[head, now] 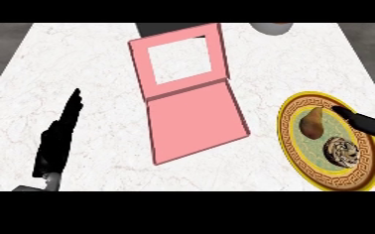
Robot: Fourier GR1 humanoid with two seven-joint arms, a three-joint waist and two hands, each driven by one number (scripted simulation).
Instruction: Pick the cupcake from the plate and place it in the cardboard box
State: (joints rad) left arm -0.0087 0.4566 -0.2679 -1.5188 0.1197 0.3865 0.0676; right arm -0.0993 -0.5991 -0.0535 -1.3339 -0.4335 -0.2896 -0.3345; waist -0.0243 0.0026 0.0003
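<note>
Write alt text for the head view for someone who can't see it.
An open pink box lies in the middle of a white marble counter, its windowed lid folded back. At right, a gold-rimmed plate holds a cupcake and a pear, with the right robot hand over its edge. The left robot hand rests open at lower left.

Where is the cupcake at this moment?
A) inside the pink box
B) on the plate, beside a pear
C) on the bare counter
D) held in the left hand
B: the cupcake sits on the plate, beside the pear; the box holds nothing.
</note>
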